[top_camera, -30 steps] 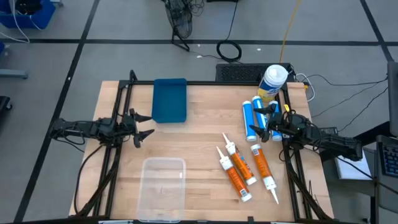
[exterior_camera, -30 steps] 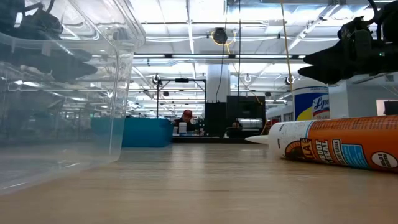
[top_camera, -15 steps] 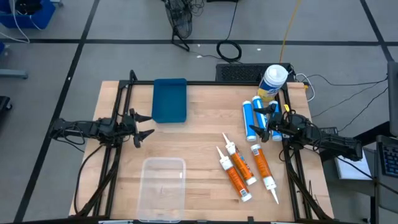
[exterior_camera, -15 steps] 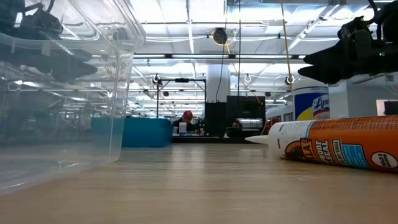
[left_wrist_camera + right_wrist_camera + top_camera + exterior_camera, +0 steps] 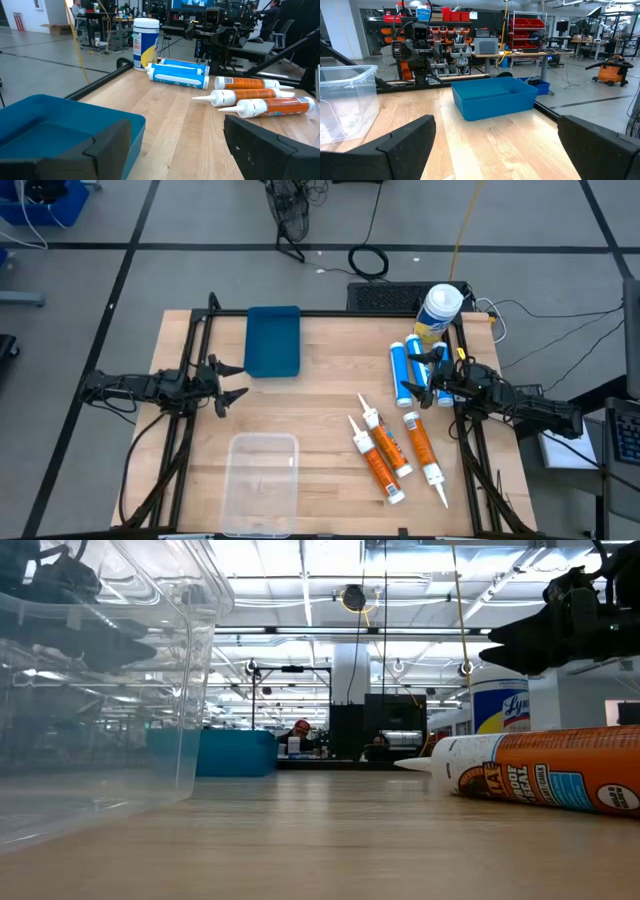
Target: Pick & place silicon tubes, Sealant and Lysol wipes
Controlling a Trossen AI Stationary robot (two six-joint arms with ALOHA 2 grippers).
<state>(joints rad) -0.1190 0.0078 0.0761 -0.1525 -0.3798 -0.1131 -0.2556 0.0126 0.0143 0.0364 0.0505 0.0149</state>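
Observation:
The Lysol wipes canister (image 5: 439, 312) stands upright on its base at the table's far right corner; it also shows in the left wrist view (image 5: 145, 42). Three blue tubes (image 5: 407, 367) lie side by side just in front of it. Three orange tubes with white nozzles (image 5: 390, 450) lie on the wood nearer the front. My left gripper (image 5: 228, 380) is open and empty at the table's left side. My right gripper (image 5: 417, 375) is open and empty, above the blue tubes.
A blue bin (image 5: 272, 341) sits at the far middle-left. A clear plastic tub (image 5: 262, 483) stands at the near edge, left of the orange tubes. Bare wood lies between the bins and the tubes. Black frame rails (image 5: 190, 340) run along the table's sides.

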